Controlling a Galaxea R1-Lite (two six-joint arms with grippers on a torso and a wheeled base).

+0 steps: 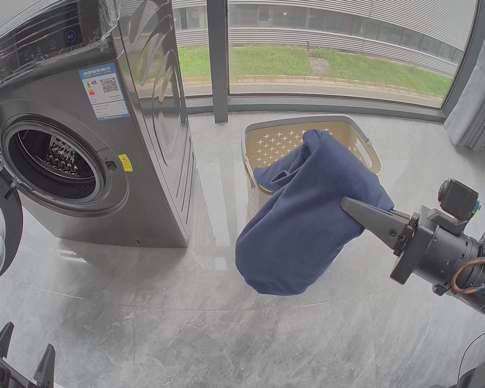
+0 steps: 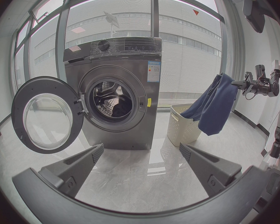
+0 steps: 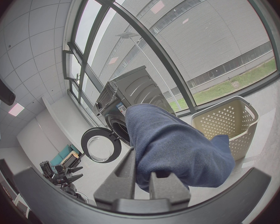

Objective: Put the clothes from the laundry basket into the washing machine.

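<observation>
A dark blue garment (image 1: 302, 211) hangs in the air in front of the cream laundry basket (image 1: 264, 141), its folds draping down over the basket's near rim. My right gripper (image 1: 355, 207) is shut on the garment's right side; the cloth (image 3: 177, 143) bulges over the pinched fingers (image 3: 169, 184). The grey washing machine (image 1: 91, 125) stands to the left, its round door (image 1: 0, 227) swung open, and dark clothing lies in the drum (image 2: 113, 101). My left gripper (image 1: 24, 354) is low at the near left, open and holding nothing, well away from the machine (image 2: 115, 94).
Bare grey tiled floor (image 1: 199, 319) stretches between the machine, the basket and me. A window wall (image 1: 328, 39) runs behind the basket, and a grey curtain (image 1: 477, 103) hangs at the far right. The open door juts out at the machine's left.
</observation>
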